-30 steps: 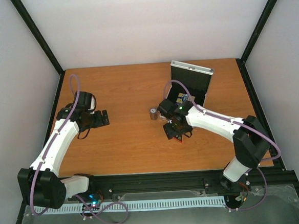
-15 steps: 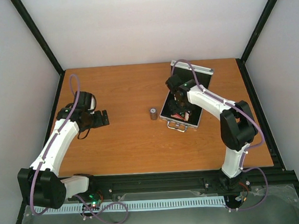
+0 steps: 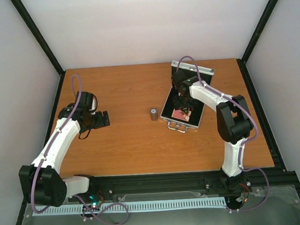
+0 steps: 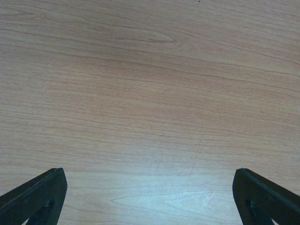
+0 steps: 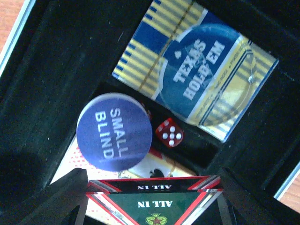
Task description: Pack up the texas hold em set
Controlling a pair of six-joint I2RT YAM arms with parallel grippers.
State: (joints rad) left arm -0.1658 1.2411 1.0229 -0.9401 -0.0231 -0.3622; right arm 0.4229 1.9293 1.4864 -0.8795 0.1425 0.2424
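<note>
**Triangle held over the open case, cylinder not yet packed**

My right fingers (image 5: pixel 61 199) were pinching the "ALL IN" triangle (image 5: pixel 152 204) across its wide edge, one finger at each corner, with the shape narrowing back toward my wrist. Straight below it lay the open case (image 3: pixel 179 125). The blue chip (image 5: pixel 115 131) sat nearest under the triangle, with the red dice (image 5: pixel 169 132) just beside it. Farther out was the blue-gold deck (image 5: pixel 140 56), with the clear disc (image 5: pixel 206 79) resting on it. As I judged it, the coming move was a plain drop and release, with no sideways travel needed.

Outside the case, the dark cylinder (image 3: pixel 153 114) stood upright on the counter (image 3: pixel 126 145), just to the case's left and between my two arms. My left fingers (image 4: pixel 35 197) hung spread wide over the wood, holding nothing, well apart from the cylinder. The right arm was nearer to it, though busy.
</note>
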